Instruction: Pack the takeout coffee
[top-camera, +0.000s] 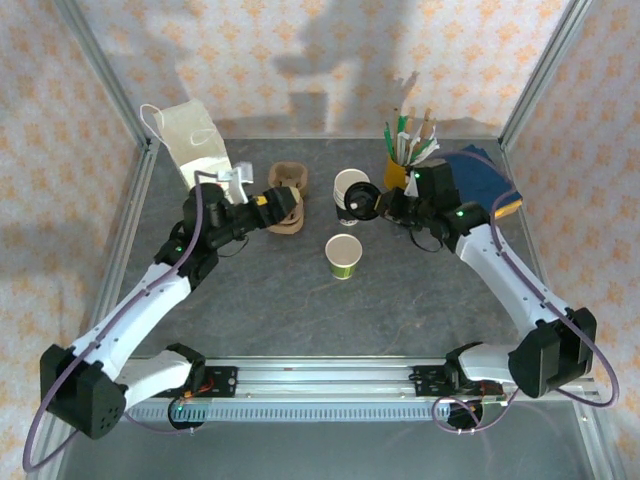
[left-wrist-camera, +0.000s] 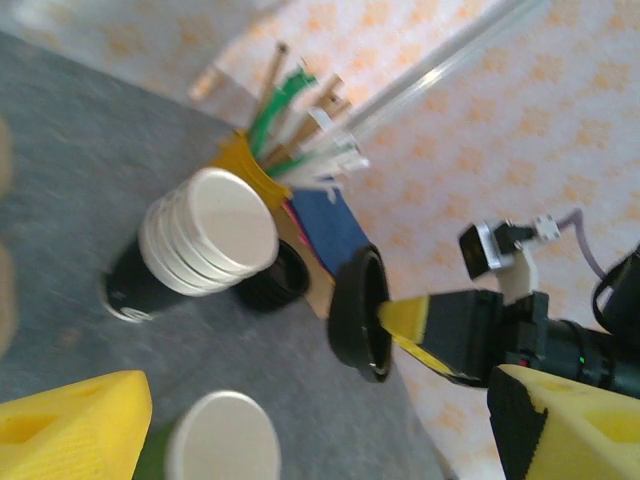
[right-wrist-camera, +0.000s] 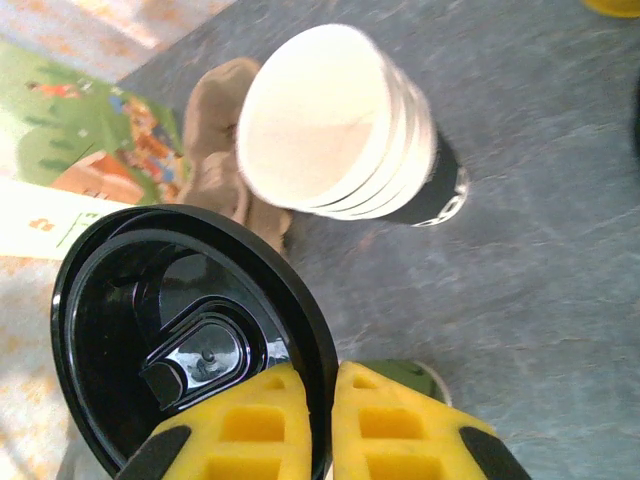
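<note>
- From the overhead camera: the coffee cup (top-camera: 343, 256) stands alone on the table (top-camera: 250, 310), open-topped, a little nearer the arms than the stack of white cups (top-camera: 350, 189). Its black lid (top-camera: 361, 201) is off it, pinched on edge in the right gripper (top-camera: 376, 203) beside that stack. The left gripper (top-camera: 278, 206) is high above the brown cup carrier (top-camera: 287, 190). The paper bag (top-camera: 190, 140) lies in the far left corner.
- From the left wrist camera: the left gripper (left-wrist-camera: 310, 405) has its fingers (left-wrist-camera: 75, 420) spread wide, with nothing between them. Beyond them the lid (left-wrist-camera: 358, 312) hangs above the table, clear of the cup (left-wrist-camera: 222, 438) at the bottom edge.
- From the right wrist camera: the right gripper (right-wrist-camera: 320, 378) is pressed onto the rim of the lid (right-wrist-camera: 180, 330), whose underside faces the lens. A green sliver of the cup (right-wrist-camera: 412, 375) shows just beside the fingers.
- Judgement: the task looks early. The lid is not yet on the cup, and the cup is in neither the carrier nor the bag, so capping and packing both remain.
</note>
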